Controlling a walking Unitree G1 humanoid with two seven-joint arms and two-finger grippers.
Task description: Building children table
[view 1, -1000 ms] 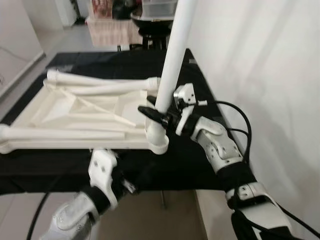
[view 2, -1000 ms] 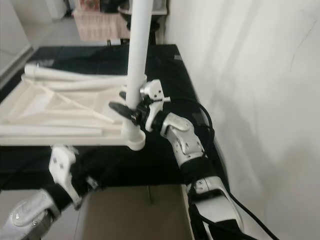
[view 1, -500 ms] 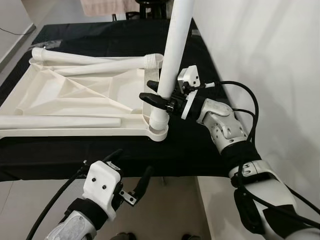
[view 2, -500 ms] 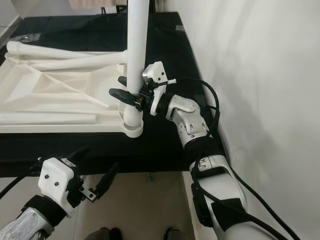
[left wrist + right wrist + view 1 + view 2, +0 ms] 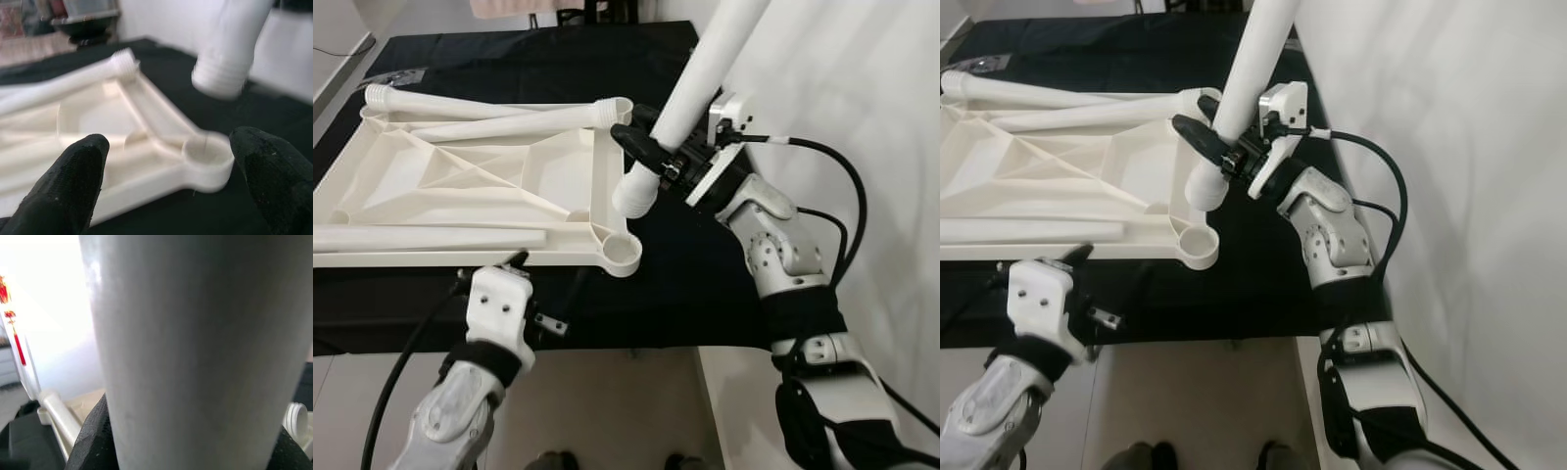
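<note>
Leg (image 5: 700, 83) has lifted out of socket (image 5: 622, 253); my right tool (image 5: 656, 157), clamping it, must straighten it over the socket.

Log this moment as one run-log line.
right pincer: shut on table leg, tilted, lifted off corner socket | left pincer: open, near tabletop edge

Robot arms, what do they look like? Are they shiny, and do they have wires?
Both arms are silver-grey with black bands at the joints. The right arm has a black cable looping beside it; the left arm has a black cable too. Each wrist carries a white boxy block. The right gripper and left gripper each have two long black fingers with rounded tips.
</note>
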